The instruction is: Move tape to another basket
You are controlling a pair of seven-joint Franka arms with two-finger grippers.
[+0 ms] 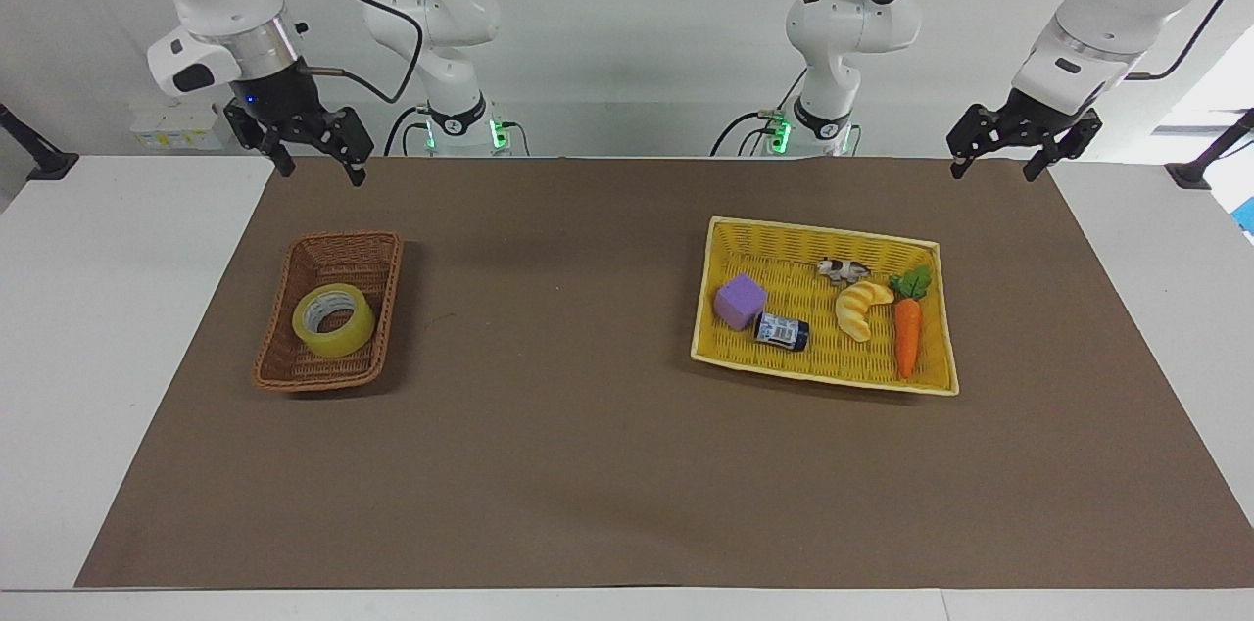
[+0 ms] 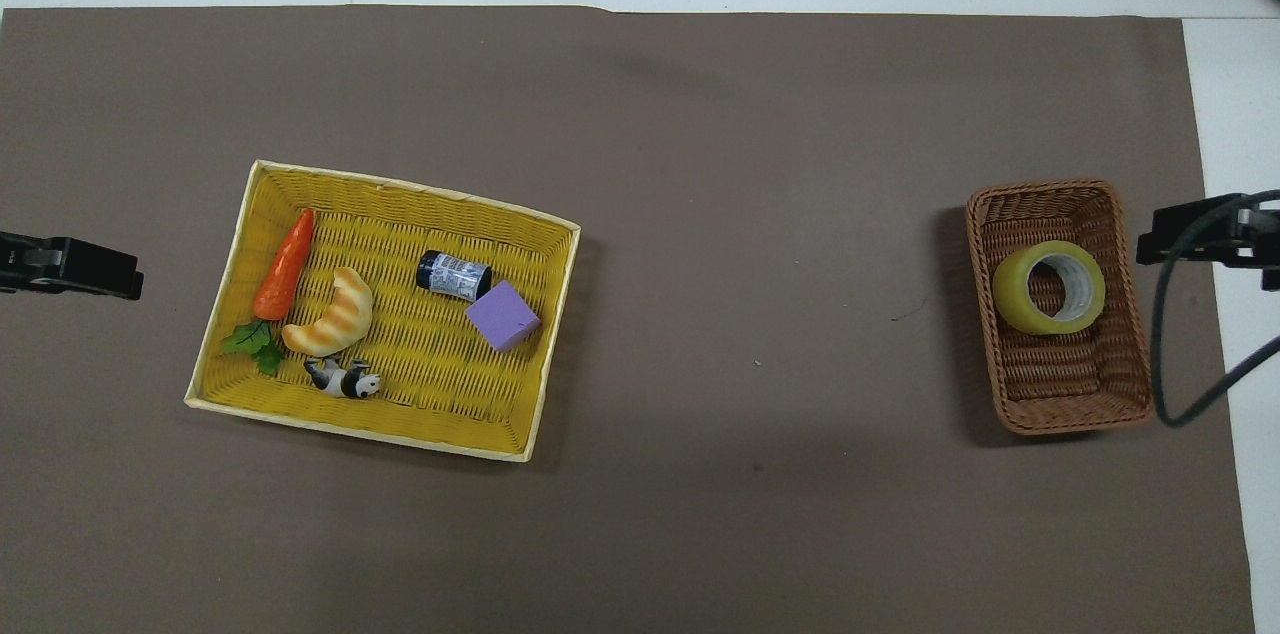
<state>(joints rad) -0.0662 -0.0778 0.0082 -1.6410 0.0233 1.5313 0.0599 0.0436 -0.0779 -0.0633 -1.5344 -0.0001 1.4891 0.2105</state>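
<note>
The tape (image 1: 333,320), a yellowish roll with a white core, lies flat in the small brown wicker basket (image 1: 343,242) at the right arm's end of the table. It also shows in the overhead view (image 2: 1048,287), inside the basket (image 2: 1070,396). My right gripper (image 1: 323,172) is open and empty, raised high over the mat's edge by the robots, well clear of the basket; it also shows in the overhead view (image 2: 1190,239). My left gripper (image 1: 991,173) is open and empty, raised over the mat's corner at the left arm's end; it also shows in the overhead view (image 2: 90,269).
A flat yellow woven tray (image 1: 821,231) toward the left arm's end holds a purple cube (image 1: 740,301), a small dark bottle (image 1: 781,331), a croissant toy (image 1: 857,308), a carrot toy (image 1: 907,332) and a small panda figure (image 1: 843,269). A brown mat (image 1: 588,464) covers the table.
</note>
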